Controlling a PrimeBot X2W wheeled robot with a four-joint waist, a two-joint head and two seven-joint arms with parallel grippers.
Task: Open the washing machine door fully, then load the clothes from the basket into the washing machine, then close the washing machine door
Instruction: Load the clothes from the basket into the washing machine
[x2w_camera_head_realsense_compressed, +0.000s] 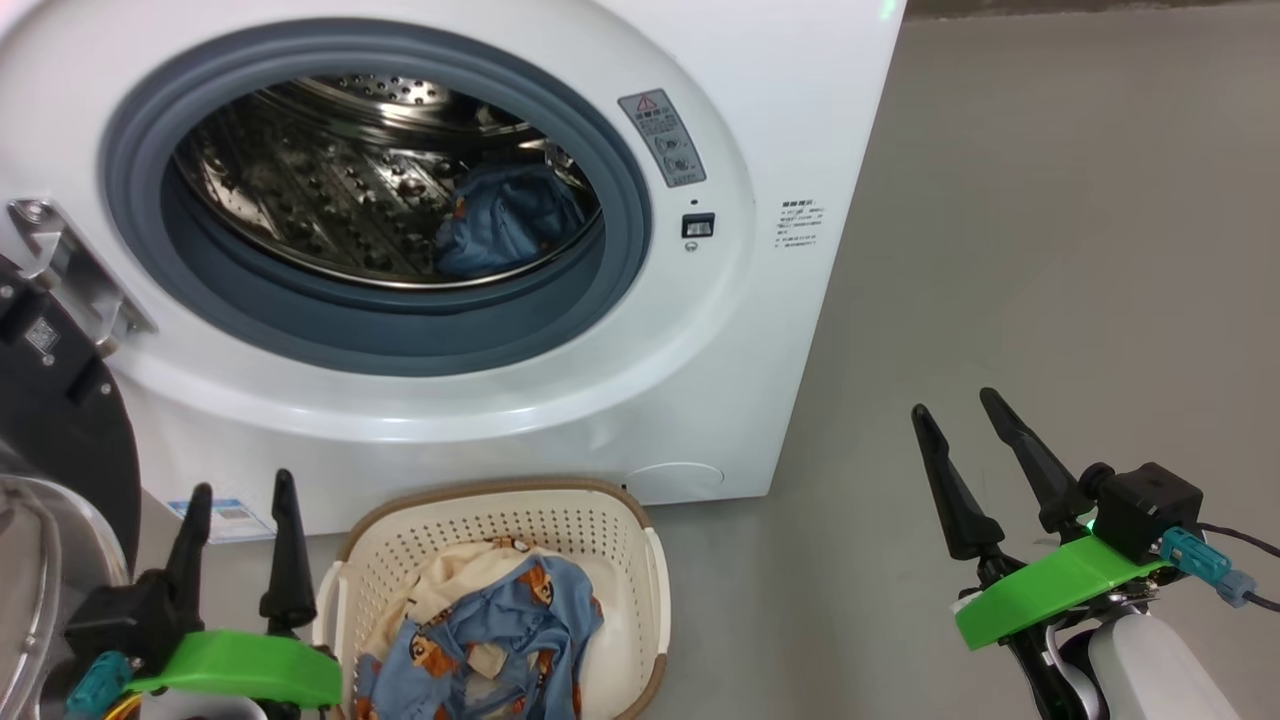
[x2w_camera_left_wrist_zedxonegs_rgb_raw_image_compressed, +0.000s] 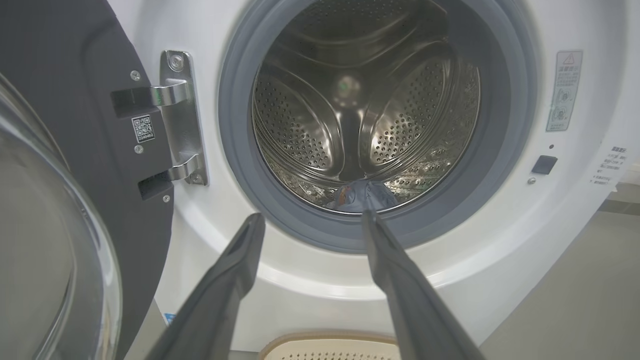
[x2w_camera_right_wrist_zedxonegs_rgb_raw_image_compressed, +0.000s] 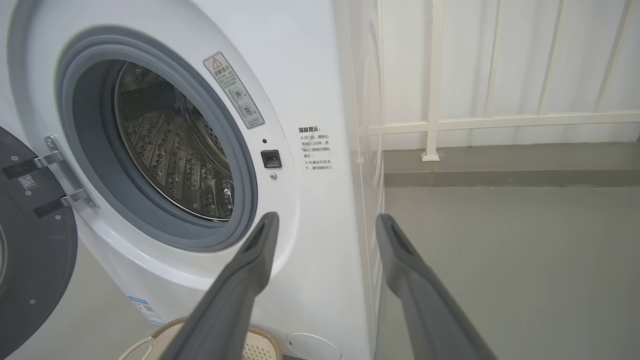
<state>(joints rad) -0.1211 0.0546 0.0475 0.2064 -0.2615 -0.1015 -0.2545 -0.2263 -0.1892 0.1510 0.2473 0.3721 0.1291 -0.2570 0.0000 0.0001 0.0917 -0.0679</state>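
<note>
- Left gripper (x2w_camera_head_realsense_compressed: 242, 483) and right gripper (x2w_camera_head_realsense_compressed: 954, 402) flank the basket (x2w_camera_head_realsense_compressed: 500, 490), both with jaws spread and empty.
- The basket holds the clothes (x2w_camera_head_realsense_compressed: 490, 630) — blue printed fabric over a cream piece.
- Loading looks part done; next, a gripper must dip in and pinch cloth.
- Beyond, the washing machine door (x2w_camera_head_realsense_compressed: 60, 420) stands wide open — one blue garment (x2w_camera_head_realsense_compressed: 505, 230) lies inside the washing machine (x2w_camera_head_realsense_compressed: 780, 120).

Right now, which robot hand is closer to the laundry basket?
Left. The left gripper sits just left of the laundry basket; the right gripper hangs well off to its right.
</note>
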